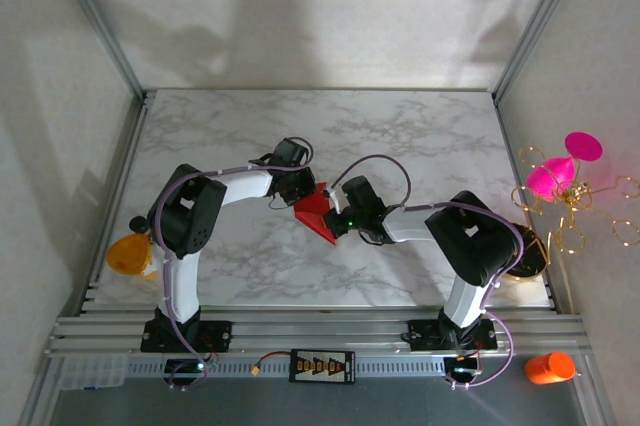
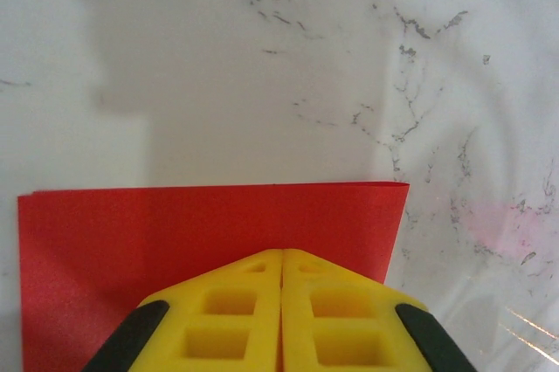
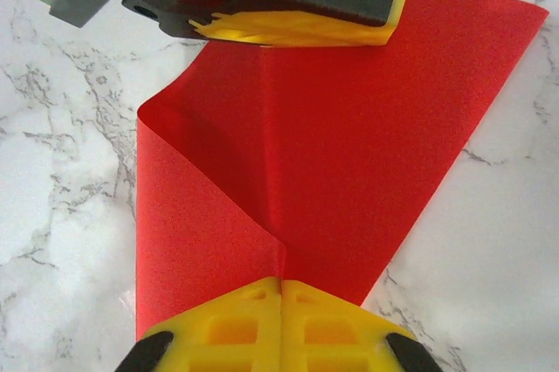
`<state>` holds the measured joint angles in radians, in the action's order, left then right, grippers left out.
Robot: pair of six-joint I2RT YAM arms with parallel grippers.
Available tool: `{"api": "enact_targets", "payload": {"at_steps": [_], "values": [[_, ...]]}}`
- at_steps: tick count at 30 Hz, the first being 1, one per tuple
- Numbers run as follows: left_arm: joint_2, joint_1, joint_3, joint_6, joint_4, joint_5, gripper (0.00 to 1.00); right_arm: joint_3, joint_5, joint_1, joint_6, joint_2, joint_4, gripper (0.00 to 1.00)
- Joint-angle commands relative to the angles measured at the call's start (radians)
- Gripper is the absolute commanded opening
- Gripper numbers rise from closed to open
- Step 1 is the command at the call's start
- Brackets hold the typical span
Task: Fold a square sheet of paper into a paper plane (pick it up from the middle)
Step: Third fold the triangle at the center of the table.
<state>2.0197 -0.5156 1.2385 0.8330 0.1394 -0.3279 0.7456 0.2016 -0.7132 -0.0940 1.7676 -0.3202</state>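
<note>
Red paper (image 3: 349,145), near edge behind right tool (image 3: 281,281)

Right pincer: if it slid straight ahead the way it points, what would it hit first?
The right pincer pinches the red sheet of paper; straight across it sits the left pincer, gripping the far edge. That looks like the first solid thing, though depth is unclear.

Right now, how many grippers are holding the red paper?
2. The left gripper pinches one edge of the red paper; the right gripper pinches the opposite edge, at a crease. Both are shut.
</note>
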Motion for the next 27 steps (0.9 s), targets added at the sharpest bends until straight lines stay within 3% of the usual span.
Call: {"api": "enact_targets", "payload": {"at_steps": [1,11,20,27], "values": [[0.044,-0.015,-0.011,-0.012,0.057,0.012,0.08,0.017,-0.013,0.008,-0.004,0.021,0.018,0.0],[-0.021,-0.014,0.009,0.011,0.044,-0.001,0.11,0.014,-0.008,0.008,-0.003,0.034,0.033,0.0],[-0.273,0.023,-0.186,0.229,-0.11,0.049,0.17,0.03,-0.014,0.009,-0.01,0.042,0.073,0.0],[-0.385,-0.041,-0.338,0.389,-0.21,0.035,0.17,0.038,-0.012,0.009,-0.007,0.041,0.097,0.0]]}}
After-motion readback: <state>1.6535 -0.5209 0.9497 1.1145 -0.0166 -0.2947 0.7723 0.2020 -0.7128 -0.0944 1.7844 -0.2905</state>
